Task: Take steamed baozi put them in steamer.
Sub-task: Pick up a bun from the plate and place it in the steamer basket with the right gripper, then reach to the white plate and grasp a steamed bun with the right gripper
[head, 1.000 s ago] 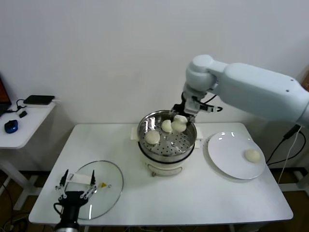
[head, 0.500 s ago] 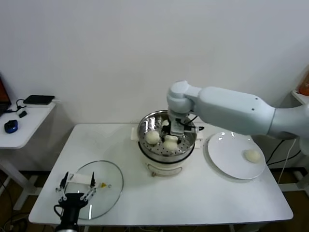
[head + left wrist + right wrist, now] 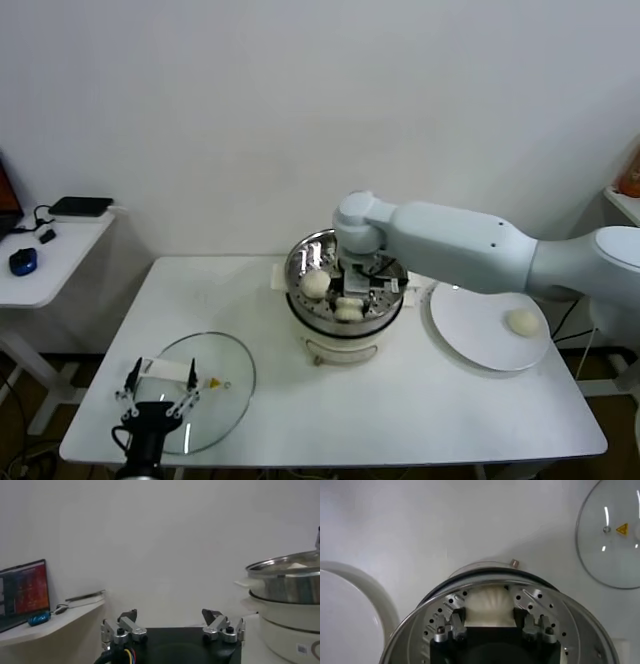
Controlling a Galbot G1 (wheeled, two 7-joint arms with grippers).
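The steamer (image 3: 300,262) stands mid-table, a shiny steel basket on a white pot. My right gripper (image 3: 348,303) reaches down into it and is shut on a steamed baozi (image 3: 347,312), low over the perforated floor near the front wall. In the right wrist view that pleated baozi (image 3: 488,604) sits between the fingers (image 3: 457,618). Another baozi (image 3: 316,284) lies in the steamer's left part. One more baozi (image 3: 522,321) rests on the white plate (image 3: 470,340) to the right. My left gripper (image 3: 170,616) is parked open at the table's front left, holding nothing.
A glass lid (image 3: 222,385) lies flat at the front left of the table, just beside my left gripper (image 3: 156,396). A side table (image 3: 50,262) with a mouse and a black box stands far left. My right arm covers the back of the steamer.
My right gripper has carried the baozi from above the steamer's back rim forward and down into the basket. The left arm has not moved.
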